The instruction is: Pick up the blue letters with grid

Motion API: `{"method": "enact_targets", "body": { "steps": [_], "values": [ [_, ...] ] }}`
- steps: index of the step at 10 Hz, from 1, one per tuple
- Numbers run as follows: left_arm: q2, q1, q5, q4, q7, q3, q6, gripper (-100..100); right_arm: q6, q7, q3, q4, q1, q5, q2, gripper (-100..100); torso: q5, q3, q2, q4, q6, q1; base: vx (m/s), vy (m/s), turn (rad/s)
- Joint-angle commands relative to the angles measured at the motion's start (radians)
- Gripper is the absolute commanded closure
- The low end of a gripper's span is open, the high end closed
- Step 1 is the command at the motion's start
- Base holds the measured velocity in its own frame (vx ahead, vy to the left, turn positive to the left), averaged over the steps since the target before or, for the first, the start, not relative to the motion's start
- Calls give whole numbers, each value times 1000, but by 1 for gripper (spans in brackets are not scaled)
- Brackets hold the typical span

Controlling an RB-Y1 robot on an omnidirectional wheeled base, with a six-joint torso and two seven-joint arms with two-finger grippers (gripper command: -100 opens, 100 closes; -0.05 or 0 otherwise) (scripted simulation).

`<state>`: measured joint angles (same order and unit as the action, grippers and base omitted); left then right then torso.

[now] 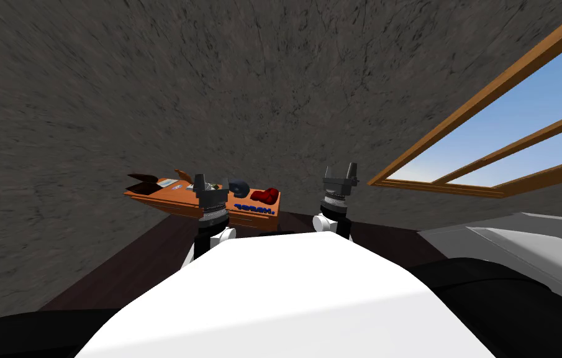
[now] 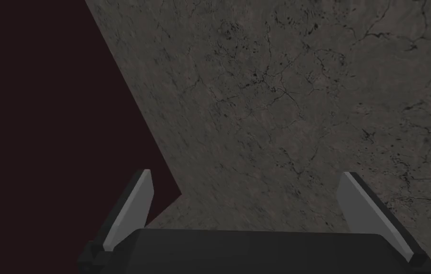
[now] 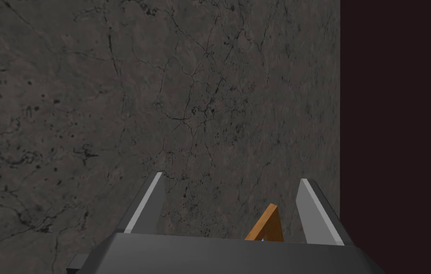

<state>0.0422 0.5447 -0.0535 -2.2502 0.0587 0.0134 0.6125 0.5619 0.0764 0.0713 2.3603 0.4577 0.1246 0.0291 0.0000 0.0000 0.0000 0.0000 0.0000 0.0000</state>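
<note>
blue letters (image 1: 253, 209) lying flat on orange table (image 1: 167, 197), centre-left of head view, just right of left gripper (image 1: 202, 184). right gripper (image 1: 341, 174) mid-frame, right of table. both spread wide, nothing held.

The head camera looks steeply down and forward, rolled, from well back. It takes in a table (image 1: 177, 197) far ahead on the left against the wall (image 1: 273, 93), and a window frame (image 1: 459, 117) on the right. Each wrist camera looks along its own fingers at that same wall from fairly near. The left gripper (image 2: 246, 175) faces bare wall, and the right gripper (image 3: 232, 178) faces wall with a corner of the window frame (image 3: 264, 223).
</note>
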Motion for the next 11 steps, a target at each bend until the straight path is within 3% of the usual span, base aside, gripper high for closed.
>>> {"method": "enact_targets", "body": {
  "steps": [1,8,9,11],
  "values": [
    [19,-3,-11,19,-3,-10,-36,-100,0,0,0,0,0,0,0,0,0,0,0,0,0,0,-7,-33,-58],
    [113,-24,-82,127,-20,-66,-238,-100,0,0,0,0,0,0,0,0,-1,1,2,0,0,-5,-21,-85,-74],
    [113,-24,-82,127,-20,-66,-238,-100,0,0,0,0,0,0,0,0,-1,1,2,0,0,-4,-17,-48,-35],
    [155,-35,-117,181,-29,-91,-319,-100,0,0,0,0,0,0,0,0,-1,1,1,0,0,-4,-24,-87,-135]
  ]
}}
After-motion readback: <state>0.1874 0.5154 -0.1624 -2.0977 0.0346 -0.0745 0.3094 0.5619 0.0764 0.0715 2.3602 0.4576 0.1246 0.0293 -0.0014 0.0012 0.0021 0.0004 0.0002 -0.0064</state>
